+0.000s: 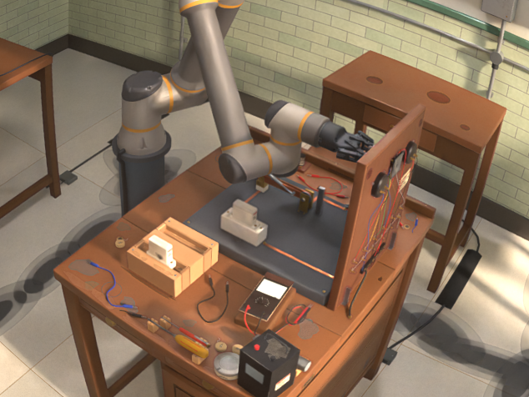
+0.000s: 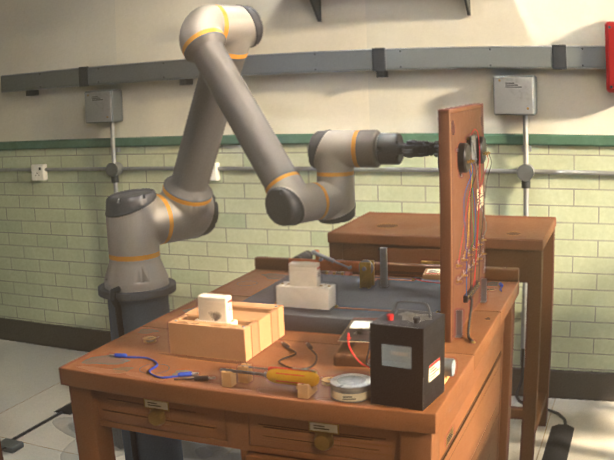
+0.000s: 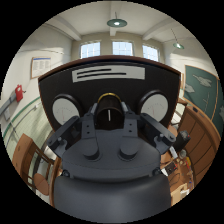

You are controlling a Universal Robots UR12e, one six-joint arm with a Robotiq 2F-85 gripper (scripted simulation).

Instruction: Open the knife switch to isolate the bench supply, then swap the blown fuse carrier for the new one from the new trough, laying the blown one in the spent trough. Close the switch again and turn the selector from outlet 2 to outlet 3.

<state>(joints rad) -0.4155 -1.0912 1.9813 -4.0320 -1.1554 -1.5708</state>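
On the upright wooden panel (image 1: pixel 376 201) at the right of the bench, the dark selector knob (image 3: pixel 109 113) with a white pointer line sits between two round meters, and my gripper (image 3: pixel 109 120) is closed on that knob. On the grey mat lie the knife switch (image 1: pixel 290 190) with its blade down and the white fuse base (image 1: pixel 244 226) with a carrier seated in it. The wooden trough box (image 1: pixel 173 255) at the front left holds one white fuse carrier (image 1: pixel 161 251) in its left slot.
A second wooden table (image 1: pixel 412 107) stands behind the panel. The front edge of the bench carries a multimeter (image 1: pixel 265 301), a black supply box (image 1: pixel 268 363), a screwdriver (image 1: pixel 188 339) and loose leads. A dark post (image 1: pixel 319 200) stands on the mat near the switch.
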